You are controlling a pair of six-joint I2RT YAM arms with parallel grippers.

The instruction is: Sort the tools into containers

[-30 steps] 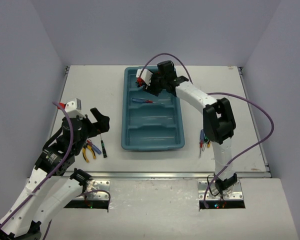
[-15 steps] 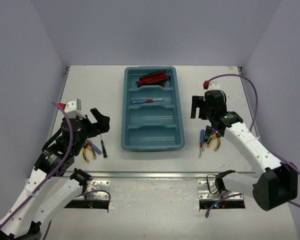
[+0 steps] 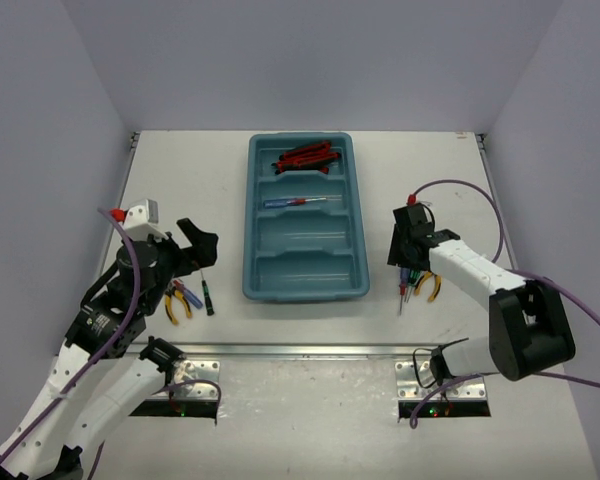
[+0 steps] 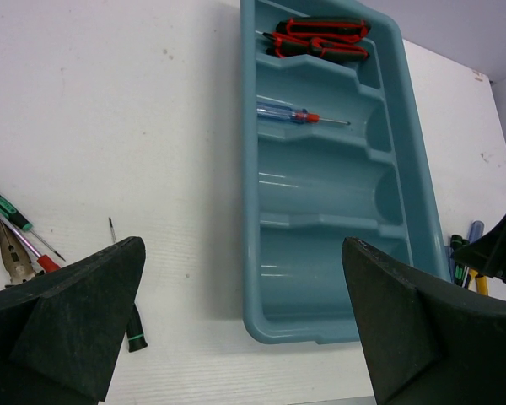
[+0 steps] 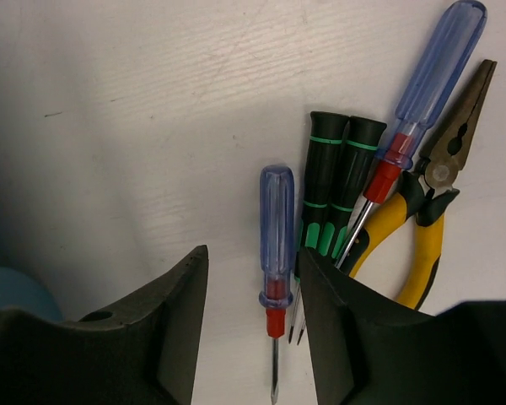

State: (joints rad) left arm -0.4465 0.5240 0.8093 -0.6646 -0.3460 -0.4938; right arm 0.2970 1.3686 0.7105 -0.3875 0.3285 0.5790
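The right gripper (image 5: 253,253) sits low over the tabletop (image 5: 110,101) to the right of the teal tray (image 3: 251,215); its fingers are partly spread astride a short blue screwdriver (image 5: 276,224), with a gap on each side and nothing pinched; just beside it lie two black-green screwdrivers (image 5: 333,186), a longer blue screwdriver (image 5: 430,76) and yellow pliers (image 5: 422,240). The left gripper (image 4: 243,243) is spread wide and empty left of the tray, near another pair of pliers (image 3: 177,300) and a thin screwdriver (image 3: 208,298); red-black utility knives (image 3: 305,158) lie in the tray's farthest compartment; a blue-handled screwdriver (image 3: 290,202) lies in the next.
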